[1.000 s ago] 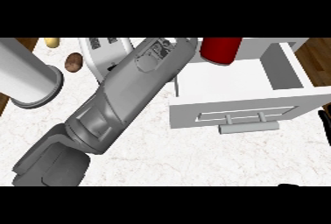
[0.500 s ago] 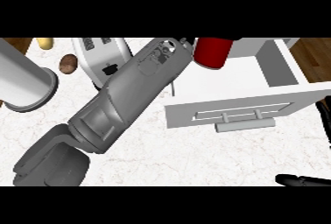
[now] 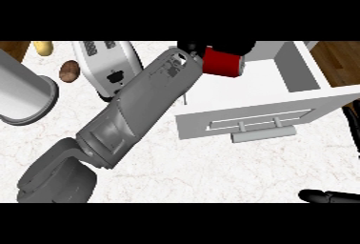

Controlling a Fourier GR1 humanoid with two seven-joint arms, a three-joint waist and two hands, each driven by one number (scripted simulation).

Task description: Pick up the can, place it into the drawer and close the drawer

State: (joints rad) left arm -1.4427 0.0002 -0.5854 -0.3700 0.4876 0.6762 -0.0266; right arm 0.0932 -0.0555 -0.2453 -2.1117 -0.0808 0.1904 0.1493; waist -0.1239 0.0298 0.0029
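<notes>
White marble counter [image 3: 211,167] fills the scene as the robot's left hand [image 3: 211,47] — at the end of a long grey forearm crossing from the lower left — holds the red can [image 3: 223,62] with dark fingers curled round its top. The can hangs over the rear left corner of the open white drawer [image 3: 309,71], not yet set down inside. Pickup looks done; 2 steps appear to remain — lowering the can into the drawer and pushing the drawer's front panel [image 3: 260,119] shut. At the lower right edge only a sliver of the right hand [image 3: 330,196] shows, and whether it is curled or straight cannot be told. A toaster [image 3: 109,64], a grey cylinder [image 3: 21,95], a brown potato and a pale yellow object sit to the left.
</notes>
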